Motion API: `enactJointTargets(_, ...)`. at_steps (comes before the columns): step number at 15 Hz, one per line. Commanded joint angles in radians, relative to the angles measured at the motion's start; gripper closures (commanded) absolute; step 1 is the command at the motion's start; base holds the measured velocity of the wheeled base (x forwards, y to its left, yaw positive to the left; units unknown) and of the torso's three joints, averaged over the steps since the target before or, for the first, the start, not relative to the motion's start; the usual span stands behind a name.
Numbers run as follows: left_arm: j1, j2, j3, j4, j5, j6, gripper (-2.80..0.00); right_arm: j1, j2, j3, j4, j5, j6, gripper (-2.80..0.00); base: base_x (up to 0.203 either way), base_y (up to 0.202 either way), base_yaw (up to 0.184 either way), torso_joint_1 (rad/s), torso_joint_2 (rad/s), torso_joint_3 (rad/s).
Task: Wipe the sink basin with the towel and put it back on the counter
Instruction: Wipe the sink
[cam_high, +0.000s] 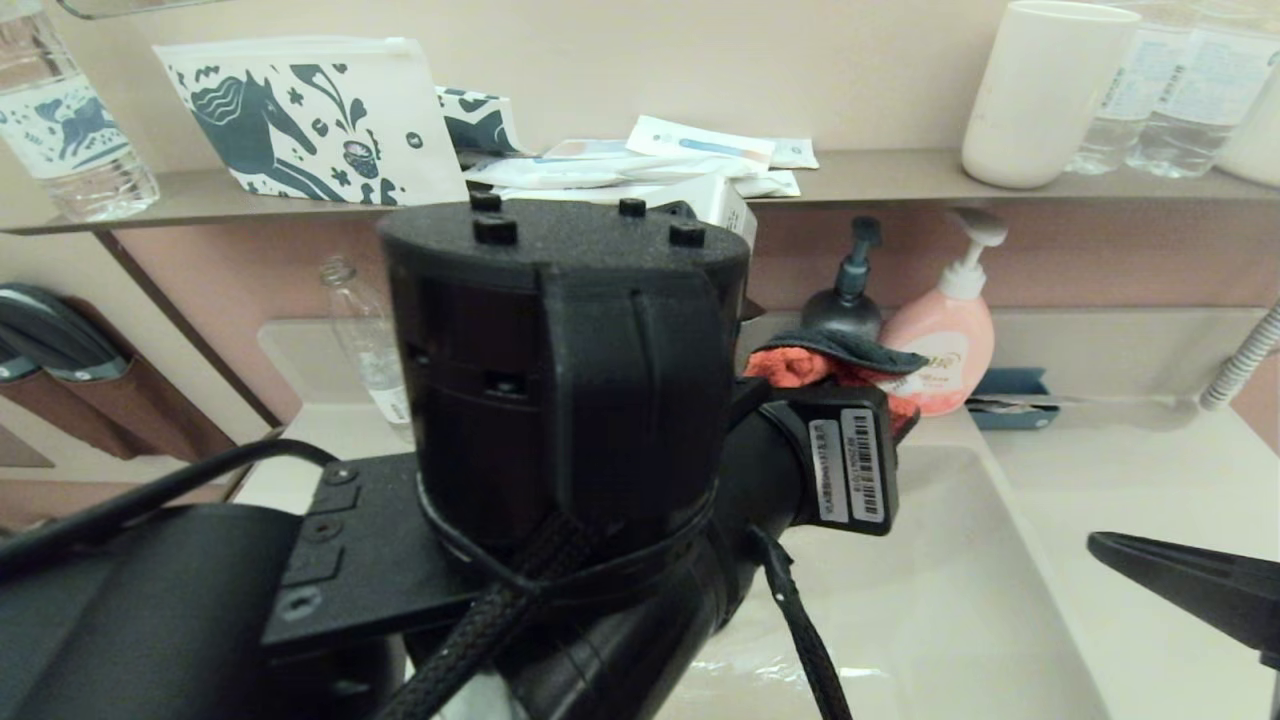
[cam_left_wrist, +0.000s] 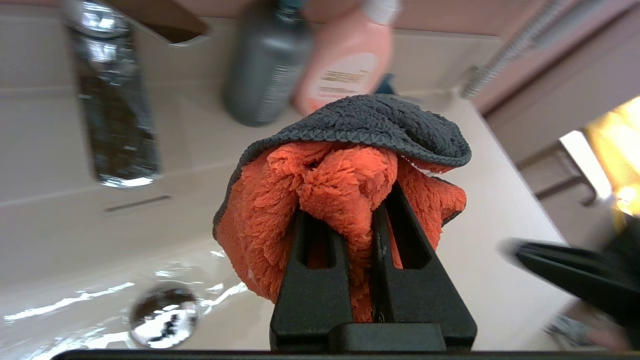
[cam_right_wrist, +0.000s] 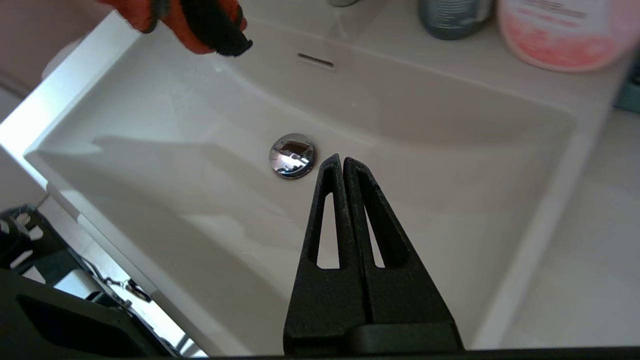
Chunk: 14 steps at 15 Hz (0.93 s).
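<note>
Above the far side of the basin (cam_right_wrist: 380, 165), towel (cam_left_wrist: 345, 200) is bunched up and pinched in the left end effector (cam_left_wrist: 357, 220): fingers (cam_left_wrist: 312, 270) clamped tight on the orange pile, grey backing flopped over the top. It hangs in the air, not touching the bowl or the desk (cam_high: 1130, 500).

Progress read:
- Pickup: done, grip looks solid.
- Wipe: can't confirm. There's a wet-looking sheen and streaks near the drain plug (cam_left_wrist: 164, 315), which could mean wiping has happened or just water sitting there. No contact with the bowl right now.
- Put-back on the desk: not done.

My guess is this is either the lift-out after wiping or the approach before it; frames alone don't settle which. If it's the exit, what's left is a swing to bare desk and release.

Surroundings: faucet (cam_left_wrist: 112, 100) stands at the far rim, overflow slot (cam_right_wrist: 316, 60) just below it. Dark pump bottle (cam_high: 845, 300) and pink soap bottle (cam_high: 945, 345) stand on the far ledge just behind the towel, close enough to clip on a careless swing. Right of the basin the desk is bare.

Right end effector (cam_right_wrist: 341, 165) is moving over the bare desk right of the basin, fingers pressed together, holding nothing.
</note>
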Motion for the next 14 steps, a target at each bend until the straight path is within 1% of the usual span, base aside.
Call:
enactJointTargets(1, -0.044, -0.008, -0.003, -0.002, 0.004, -0.017, 0.0, 0.011, 0.178, -0.056, -0.011, 0.027, -0.055, 0.0, 0.0, 0.0, 0.0, 0.0, 0.0, 0.0)
enactJointTargets(2, -0.065, -0.009, -0.002, 0.0, 0.005, -0.027, 0.0, 0.026, 0.194, -0.082, -0.01, 0.031, -0.071, 0.0, 0.0, 0.0, 0.0, 0.0, 0.0, 0.0)
enactJointTargets(4, -0.069, 0.001, -0.002, 0.003, 0.004, -0.034, 0.0, 0.074, 0.195, -0.126, 0.04, 0.027, -0.084, 0.0, 0.0, 0.0, 0.0, 0.0, 0.0, 0.0)
enactJointTargets(5, -0.069, 0.005, -0.002, 0.005, 0.004, -0.036, 0.0, 0.095, 0.19, -0.152, 0.091, 0.013, -0.102, -1.65, 0.0, 0.0, 0.0, 0.0, 0.0, 0.0)
enactJointTargets(6, -0.069, 0.008, 0.003, 0.005, 0.004, -0.036, 0.0, 0.127, 0.178, -0.178, 0.144, -0.007, -0.116, -2.8, 0.0, 0.0, 0.0, 0.0, 0.0, 0.0)
enactJointTargets(7, -0.069, 0.013, 0.003, 0.005, 0.004, -0.045, 0.0, 0.15, 0.153, -0.206, 0.189, -0.007, -0.121, -2.8, 0.0, 0.0, 0.0, 0.0, 0.0, 0.0)
enactJointTargets(8, -0.069, 0.016, 0.0, 0.006, 0.003, -0.052, 0.0, 0.16, 0.141, -0.236, 0.231, 0.012, -0.122, -2.8, 0.0, 0.0, 0.0, 0.0, 0.0, 0.0)
enactJointTargets(10, -0.069, 0.024, 0.0, 0.017, 0.003, -0.061, 0.0, 0.146, 0.138, -0.303, 0.332, 0.097, -0.124, -2.8, 0.0, 0.0, 0.0, 0.0, 0.0, 0.0)
enactJointTargets(11, -0.069, 0.025, -0.003, 0.031, 0.003, -0.08, 0.0, 0.134, 0.141, -0.337, 0.395, 0.113, -0.138, -2.8, 0.0, 0.0, 0.0, 0.0, 0.0, 0.0)
enactJointTargets(12, -0.069, 0.025, -0.003, 0.037, 0.003, -0.091, 0.0, 0.12, 0.146, -0.364, 0.457, 0.121, -0.189, -2.8, 0.0, 0.0, 0.0, 0.0, 0.0, 0.0)
enactJointTargets(13, -0.069, 0.023, -0.004, 0.039, 0.003, -0.102, 0.0, 0.102, 0.156, -0.38, 0.487, 0.125, -0.242, -2.8, 0.0, 0.0, 0.0, 0.0, 0.0, 0.0)
enactJointTargets(14, -0.07, 0.021, -0.003, 0.04, 0.003, -0.108, 0.0, 0.1, 0.169, -0.388, 0.491, 0.127, -0.254, -2.8, 0.0, 0.0, 0.0, 0.0, 0.0, 0.0)
